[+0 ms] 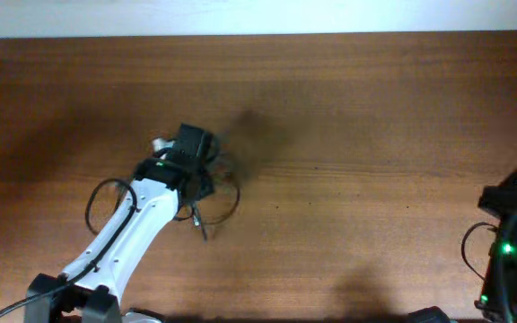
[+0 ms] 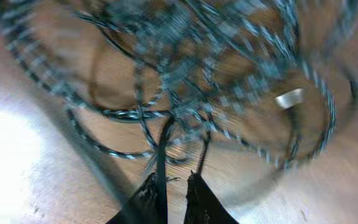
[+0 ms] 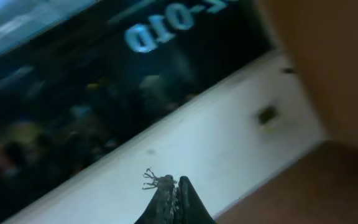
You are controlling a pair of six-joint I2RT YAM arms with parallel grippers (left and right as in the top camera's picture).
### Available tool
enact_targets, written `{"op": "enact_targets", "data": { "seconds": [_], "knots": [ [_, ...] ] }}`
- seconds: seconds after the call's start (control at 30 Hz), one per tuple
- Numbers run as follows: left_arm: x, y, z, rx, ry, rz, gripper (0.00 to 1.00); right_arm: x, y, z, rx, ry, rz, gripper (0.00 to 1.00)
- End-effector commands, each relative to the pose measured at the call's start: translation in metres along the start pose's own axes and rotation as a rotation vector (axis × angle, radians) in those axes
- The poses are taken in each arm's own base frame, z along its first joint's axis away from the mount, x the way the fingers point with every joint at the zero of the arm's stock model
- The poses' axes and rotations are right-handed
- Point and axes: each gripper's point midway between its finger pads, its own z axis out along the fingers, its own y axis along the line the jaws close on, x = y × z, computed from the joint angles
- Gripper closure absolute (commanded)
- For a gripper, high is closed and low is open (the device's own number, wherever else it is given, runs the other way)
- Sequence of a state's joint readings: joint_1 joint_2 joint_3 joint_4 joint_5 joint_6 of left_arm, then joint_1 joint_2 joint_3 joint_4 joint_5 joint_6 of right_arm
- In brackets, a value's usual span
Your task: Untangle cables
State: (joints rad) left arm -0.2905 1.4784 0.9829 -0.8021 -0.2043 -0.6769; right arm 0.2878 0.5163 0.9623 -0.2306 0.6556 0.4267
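Note:
The cables [image 1: 229, 199] lie as a small tangle of loops under my left gripper [image 1: 201, 186], left of the table's middle. In the left wrist view the speckled cable [image 2: 129, 115] fills the frame as blurred loops, with a silver plug end [image 2: 289, 98] at the right. The plain black cable [image 2: 165, 143] runs taut from the tangle down between the jaws of my left gripper [image 2: 176, 183], against the left finger. The fingers stand only narrowly apart around it. My right gripper [image 3: 174, 182] is shut and empty, far from the cables.
My right arm [image 1: 510, 229] is folded at the table's right edge. Its wrist view shows a white ledge [image 3: 216, 137] and a dark panel [image 3: 104, 93] beyond the brown table [image 3: 328, 193]. The white left arm [image 1: 124, 233] reaches in from the front left.

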Motion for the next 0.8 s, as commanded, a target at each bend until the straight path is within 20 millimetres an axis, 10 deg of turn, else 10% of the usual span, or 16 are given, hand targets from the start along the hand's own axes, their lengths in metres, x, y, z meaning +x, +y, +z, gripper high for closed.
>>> {"op": "enact_targets", "data": {
  "seconds": [0.0, 0.13, 0.17, 0.2, 0.27, 0.37, 0.47, 0.57, 0.7, 0.77],
  "knots": [
    [0.013, -0.014, 0.005, 0.126, 0.096, -0.363, 1.00, 0.004, -0.023, 0.003, 0.139, -0.017, -0.048, 0.88],
    [0.032, -0.173, -0.090, 1.037, -0.025, 0.547, 0.94, 0.013, -0.012, 0.006, 0.077, 0.027, -0.053, 0.69],
    [0.032, -0.171, -0.082, 0.972, -0.042, 0.544, 0.31, 0.014, -0.013, 0.006, 0.078, 0.029, -0.056, 0.66],
    [0.030, -0.165, -0.073, 0.913, -0.018, 0.482, 0.01, 0.014, -0.013, 0.005, 0.078, 0.030, -0.056, 0.61],
    [0.029, -0.165, -0.073, 0.903, 0.047, 0.336, 0.01, 0.019, -0.014, 0.006, 0.085, 0.046, -0.070, 0.56],
    [0.021, -0.105, -0.023, 0.480, 0.113, -0.166, 0.01, 0.035, -0.010, 0.013, 0.070, 0.101, -0.095, 0.54],
    [0.035, -0.121, -0.030, 0.529, 0.154, -0.137, 0.01, 0.075, 0.009, 0.028, -0.001, 0.229, -0.145, 0.50],
    [0.063, -0.141, -0.034, 0.467, 0.117, -0.163, 0.26, 0.134, 0.012, 0.042, -0.015, 0.412, -0.232, 0.47],
    [0.103, -0.201, -0.007, 0.538, 0.189, -0.190, 0.33, 0.136, 0.013, 0.041, -0.020, 0.423, -0.234, 0.39],
    [0.104, -0.209, 0.015, 0.525, 0.179, -0.224, 0.18, 0.137, 0.013, 0.041, -0.022, 0.430, -0.219, 0.38]
  ]
}}
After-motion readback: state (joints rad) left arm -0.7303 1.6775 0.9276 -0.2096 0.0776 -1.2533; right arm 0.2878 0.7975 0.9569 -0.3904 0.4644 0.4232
